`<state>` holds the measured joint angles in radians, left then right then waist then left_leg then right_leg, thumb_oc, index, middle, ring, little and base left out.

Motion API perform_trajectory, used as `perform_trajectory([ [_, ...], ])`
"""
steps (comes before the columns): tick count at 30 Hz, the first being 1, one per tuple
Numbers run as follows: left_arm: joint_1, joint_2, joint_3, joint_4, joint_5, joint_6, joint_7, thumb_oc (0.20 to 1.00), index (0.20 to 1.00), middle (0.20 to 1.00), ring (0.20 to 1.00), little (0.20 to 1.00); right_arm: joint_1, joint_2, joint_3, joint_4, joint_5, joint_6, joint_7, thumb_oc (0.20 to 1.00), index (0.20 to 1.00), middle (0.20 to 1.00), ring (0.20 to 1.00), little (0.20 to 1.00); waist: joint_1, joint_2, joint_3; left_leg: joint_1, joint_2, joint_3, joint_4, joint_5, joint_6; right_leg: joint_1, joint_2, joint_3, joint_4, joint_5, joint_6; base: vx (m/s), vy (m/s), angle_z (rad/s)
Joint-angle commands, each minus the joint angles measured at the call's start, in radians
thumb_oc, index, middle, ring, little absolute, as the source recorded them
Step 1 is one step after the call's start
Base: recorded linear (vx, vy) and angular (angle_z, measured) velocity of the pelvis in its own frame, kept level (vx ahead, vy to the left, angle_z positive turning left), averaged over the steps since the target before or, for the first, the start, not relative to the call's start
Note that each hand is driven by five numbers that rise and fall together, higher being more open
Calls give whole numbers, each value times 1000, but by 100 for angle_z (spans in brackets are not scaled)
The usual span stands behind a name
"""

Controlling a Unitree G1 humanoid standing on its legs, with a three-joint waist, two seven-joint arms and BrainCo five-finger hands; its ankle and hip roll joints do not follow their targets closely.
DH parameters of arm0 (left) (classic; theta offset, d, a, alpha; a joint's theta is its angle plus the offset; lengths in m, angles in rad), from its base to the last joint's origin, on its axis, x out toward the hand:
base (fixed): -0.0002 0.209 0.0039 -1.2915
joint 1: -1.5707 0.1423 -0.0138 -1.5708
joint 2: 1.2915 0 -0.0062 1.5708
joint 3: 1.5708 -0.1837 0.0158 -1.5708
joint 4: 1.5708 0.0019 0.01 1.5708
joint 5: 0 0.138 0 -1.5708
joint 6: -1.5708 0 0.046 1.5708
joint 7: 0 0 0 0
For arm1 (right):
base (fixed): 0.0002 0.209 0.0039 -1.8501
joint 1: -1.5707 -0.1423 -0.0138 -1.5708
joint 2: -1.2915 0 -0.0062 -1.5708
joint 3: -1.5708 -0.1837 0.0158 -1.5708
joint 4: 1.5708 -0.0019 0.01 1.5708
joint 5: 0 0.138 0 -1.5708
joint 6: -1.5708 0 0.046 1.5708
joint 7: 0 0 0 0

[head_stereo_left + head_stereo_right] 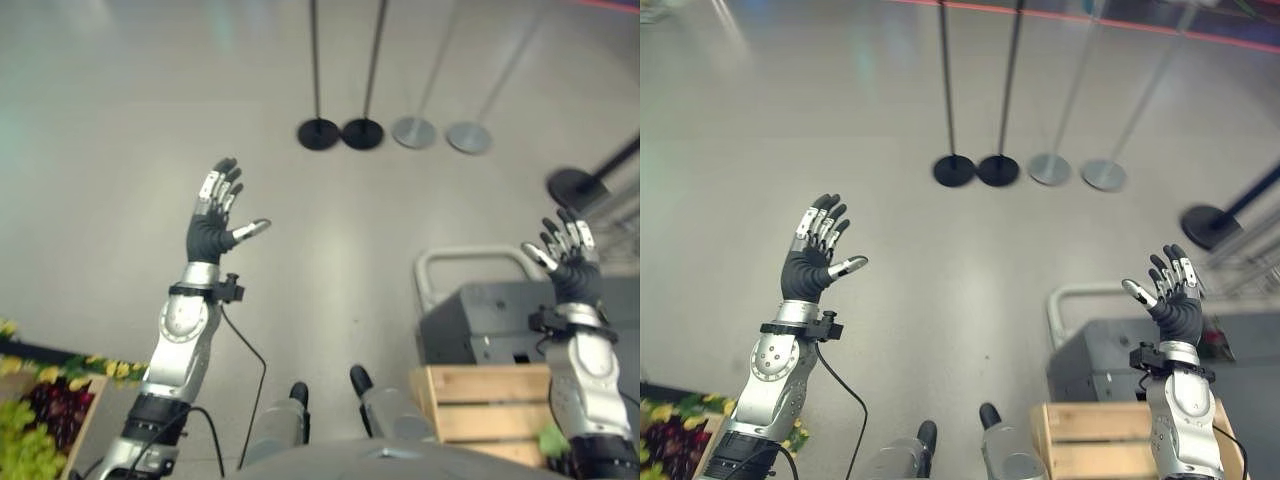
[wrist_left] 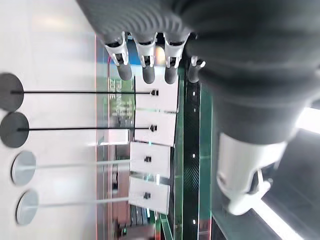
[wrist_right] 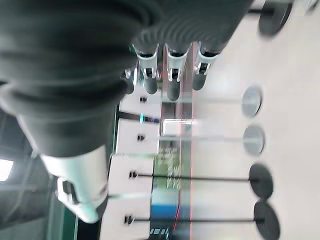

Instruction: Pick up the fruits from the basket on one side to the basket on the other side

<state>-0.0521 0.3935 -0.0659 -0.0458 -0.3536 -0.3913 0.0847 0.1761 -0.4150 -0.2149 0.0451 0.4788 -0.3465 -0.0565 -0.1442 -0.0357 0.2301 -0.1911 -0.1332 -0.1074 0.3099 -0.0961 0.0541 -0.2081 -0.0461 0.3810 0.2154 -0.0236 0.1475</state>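
1. We have both arms raised out in front, the left hand [image 1: 214,218] with fingers spread and straight, holding nothing — the right hand [image 1: 1170,292] the same, splayed and empty.
2. Nothing is grasped yet, so we judge the step in hand to be the turn toward the wooden crate. To do it well, we should lower the right arm toward the crate, keep the fingers relaxed until they surround one piece of fruit, and close only then.
3. The fruit sits at our lower left — dark purple grapes [image 1: 58,402], light green grapes [image 1: 22,448] and small yellow pieces [image 1: 108,369] in a wooden-edged fruit basket [image 1: 90,412], well apart from either hand.
4. At our lower right stands a pale wooden slatted crate [image 1: 480,400], just in front of a grey box [image 1: 480,320]; something green [image 1: 552,438] shows at the crate's near corner, though we cannot tell what it is.
5. Round-based stanchion posts [image 1: 340,132] stand well beyond on the grey floor [image 1: 100,120].
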Motion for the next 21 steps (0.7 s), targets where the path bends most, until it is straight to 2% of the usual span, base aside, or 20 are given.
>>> perform_trajectory([
  [1,-34,21,55,-63,39,-79,27,1000,1000,1000,1000,1000,-81,-39,-27,-63,-40,-32,11,1000,1000,1000,1000,1000,5,-5,0,54,56,57,36,-107,-44,13,-18,52,10,9,73,-124,340,-116],
  [3,-51,15,44,-65,56,-81,44,1000,1000,1000,1000,1000,-81,-35,-26,-78,-51,-30,6,1000,1000,1000,1000,1000,-9,-8,11,55,45,110,45,-128,-33,-19,-53,55,-8,53,102,-127,242,-91],
  [4,-54,10,40,-67,62,-82,53,1000,1000,1000,1000,1000,-86,-34,-23,-80,-56,-30,2,1000,1000,1000,1000,1000,-10,-6,21,63,46,131,44,-144,-29,-43,-73,22,-10,74,109,-176,228,-91],
  [5,-54,1,30,-63,70,-77,59,1000,1000,1000,1000,1000,-89,-29,-11,-81,-64,-32,-3,1000,1000,1000,1000,1000,-6,-4,39,74,63,170,33,-143,-29,-80,-114,-85,-11,106,106,-144,145,-92],
  [6,-54,2,31,-63,70,-77,59,1000,1000,1000,1000,1000,-90,-28,-11,-81,-64,-32,-3,1000,1000,1000,1000,1000,-6,-7,38,72,61,171,29,-136,-30,-82,-116,-84,-16,113,106,-156,105,-133],
  [8,-59,-13,15,-59,43,-69,60,1000,1000,1000,1000,1000,-82,-21,1,-84,-85,-28,-21,1000,1000,1000,1000,1000,12,7,58,73,86,202,18,-112,-27,-124,-160,-298,86,74,60,-183,140,-122],
  [9,-58,-15,9,-60,44,-60,53,1000,1000,1000,1000,1000,-70,-18,7,-94,-92,-26,-21,1000,1000,1000,1000,1000,10,10,57,74,92,218,1,-96,-22,-120,-168,-367,143,49,40,-233,213,-59],
  [10,-55,-12,8,-63,58,-55,50,1000,1000,1000,1000,1000,-62,-21,7,-92,-94,-20,-13,1000,1000,1000,1000,1000,14,13,51,77,98,248,-21,-81,-12,-110,-168,-435,216,22,26,-244,263,-70],
  [11,-37,-13,11,-73,58,-46,35,1000,1000,1000,1000,1000,-59,-20,-1,-86,-95,-18,-11,1000,1000,1000,1000,1000,33,11,32,87,106,308,-65,-68,7,-56,-175,-549,308,-26,15,-172,195,-58],
  [12,-36,-13,11,-74,58,-45,34,1000,1000,1000,1000,1000,-59,-20,-1,-86,-95,-18,-11,1000,1000,1000,1000,1000,34,11,31,87,107,309,-70,-62,7,-57,-173,-549,302,-20,13,-148,163,-70],
  [13,-27,-10,18,-75,58,-41,36,1000,1000,1000,1000,1000,-64,-21,1,-81,-110,-16,-16,1000,1000,1000,1000,1000,44,14,24,91,118,358,-81,-58,14,-27,-182,-617,355,-43,11,-95,68,-99],
  [15,-6,-6,36,-84,55,-33,23,1000,1000,1000,1000,1000,-76,-20,3,-80,-121,-9,-15,1000,1000,1000,1000,1000,72,6,5,99,129,445,-100,-58,22,40,-194,-695,377,-60,16,-116,40,-117],
  [16,3,-8,44,-86,49,-32,20,1000,1000,1000,1000,1000,-80,-15,6,-79,-122,-7,-11,1000,1000,1000,1000,1000,77,0,-7,96,131,482,-108,-52,22,71,-189,-711,353,-56,24,-72,-11,-159],
  [17,4,-8,45,-86,48,-32,19,1000,1000,1000,1000,1000,-79,-15,7,-80,-122,-7,-11,1000,1000,1000,1000,1000,80,0,-6,99,132,485,-109,-52,22,73,-187,-708,350,-54,25,-81,-115,-234],
  [18,7,-11,57,-76,29,-33,21,1000,1000,1000,1000,1000,-89,-13,20,-75,-128,-4,-7,1000,1000,1000,1000,1000,91,-11,-28,92,141,551,-124,-40,12,120,-181,-730,204,-59,20,36,-150,-251],
  [19,23,-20,74,-78,18,-30,14,1000,1000,1000,1000,1000,-97,-12,26,-75,-120,-1,-2,1000,1000,1000,1000,1000,98,-10,-47,93,150,573,-122,-57,-5,158,-166,-721,105,-96,33,27,-216,-212],
  [21,29,-22,79,-80,8,-31,12,1000,1000,1000,1000,1000,-101,-17,35,-79,-117,1,-1,1000,1000,1000,1000,1000,104,-5,-48,89,166,592,-116,-47,-16,165,-149,-706,58,-90,28,36,-149,-152],
])
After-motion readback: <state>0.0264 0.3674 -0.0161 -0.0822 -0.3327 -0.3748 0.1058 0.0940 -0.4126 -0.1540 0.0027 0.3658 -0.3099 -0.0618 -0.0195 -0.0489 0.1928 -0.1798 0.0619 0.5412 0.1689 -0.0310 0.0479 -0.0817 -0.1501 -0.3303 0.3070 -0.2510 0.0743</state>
